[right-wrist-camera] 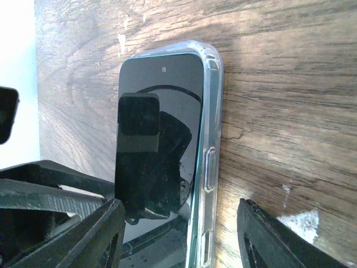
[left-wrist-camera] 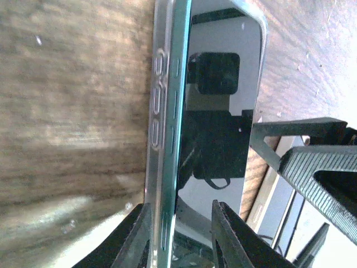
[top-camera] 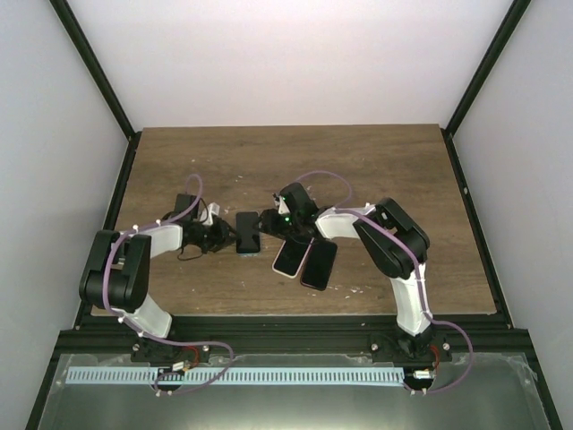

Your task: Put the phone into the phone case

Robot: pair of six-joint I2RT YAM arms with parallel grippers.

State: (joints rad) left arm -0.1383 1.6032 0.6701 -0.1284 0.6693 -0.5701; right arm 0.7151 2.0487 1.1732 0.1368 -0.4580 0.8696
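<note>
Black fingers [left-wrist-camera: 139, 240] of the left gripper [left-wrist-camera: 182, 207] fill the bottom of its wrist view. They are set a little apart, with one long edge of the phone [left-wrist-camera: 223, 111] running up between them. One finger lies against the clear side of the phone case [left-wrist-camera: 156, 111] and the other overlaps the dark screen. Whether they actually pinch the phone cannot be told from this angle.

The phone lies screen-up on the wooden table [top-camera: 358, 161], near its middle and between the two arms. The clear case wraps its top corners and the long side with the button cut-outs, and a teal frame shows just inside the rim.

The right gripper [right-wrist-camera: 179, 205] has its jaws spread wide, one finger to each side of the phone's near end. One finger stands clear of the case with bare wood between — the other sits at the screen's edge, contact unclear. From above, the two grippers meet at the phone from opposite sides. A ribbed finger of the right gripper shows past the phone in the left wrist view.

Just beside the phone, toward the right arm, lie a pale phone [top-camera: 289, 256] and a dark phone [top-camera: 319, 262]. They are side by side, both tilted the same way.
</note>
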